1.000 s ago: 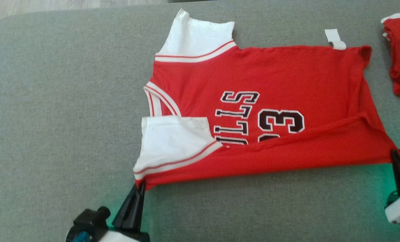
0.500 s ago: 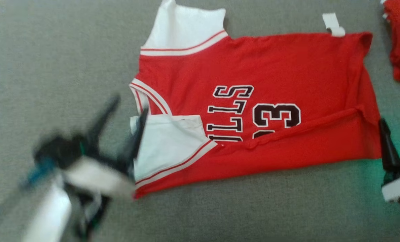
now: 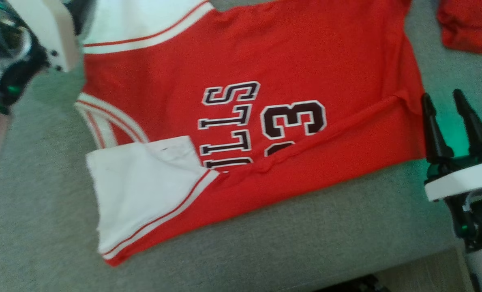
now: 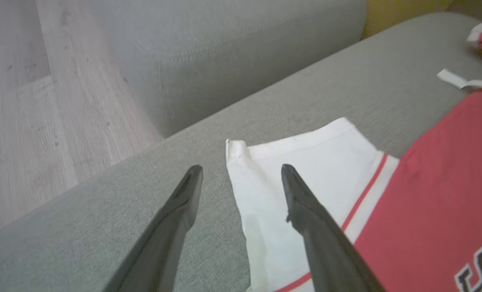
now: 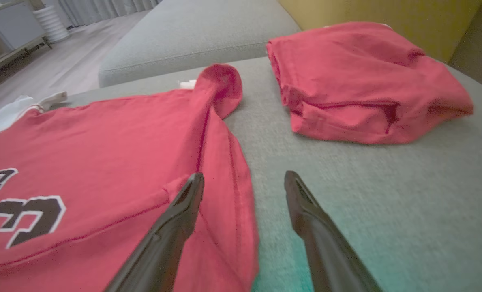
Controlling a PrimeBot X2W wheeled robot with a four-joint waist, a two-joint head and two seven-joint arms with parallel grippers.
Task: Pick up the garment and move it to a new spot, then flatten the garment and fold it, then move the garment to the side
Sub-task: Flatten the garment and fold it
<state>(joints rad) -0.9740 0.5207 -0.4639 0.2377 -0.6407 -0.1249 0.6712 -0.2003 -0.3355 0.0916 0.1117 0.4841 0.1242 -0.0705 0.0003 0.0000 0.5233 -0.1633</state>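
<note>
The garment point(image 3: 265, 61), a red jersey with white sleeves and black lettering, lies flat on the grey couch seat point(image 3: 305, 243). Its near long edge is folded up over the bottom of the lettering. My left gripper point(image 4: 241, 167) is open above the far white sleeve point(image 4: 313, 162), one finger over the sleeve and the other over bare cushion. In the head view its pale wrist housing point(image 3: 42, 32) sits at the top left. My right gripper point(image 3: 441, 94) is open, holding nothing, just off the garment's right hem. In the right wrist view this gripper point(image 5: 244, 174) straddles the hem edge of the jersey point(image 5: 103, 134).
A second red garment point(image 5: 362, 81), folded, lies on the seat to the far right point(image 3: 468, 24). A white tag point(image 4: 463, 81) sticks out at the jersey's far edge. Wooden floor point(image 4: 42, 101) lies beyond the couch. The seat's front edge point(image 3: 386, 267) runs close below the jersey.
Both grippers have opened and let go of the jersey's near edge. The left arm has swung up to the far white sleeve. The head camera has shifted, so the jersey looks larger and higher.
</note>
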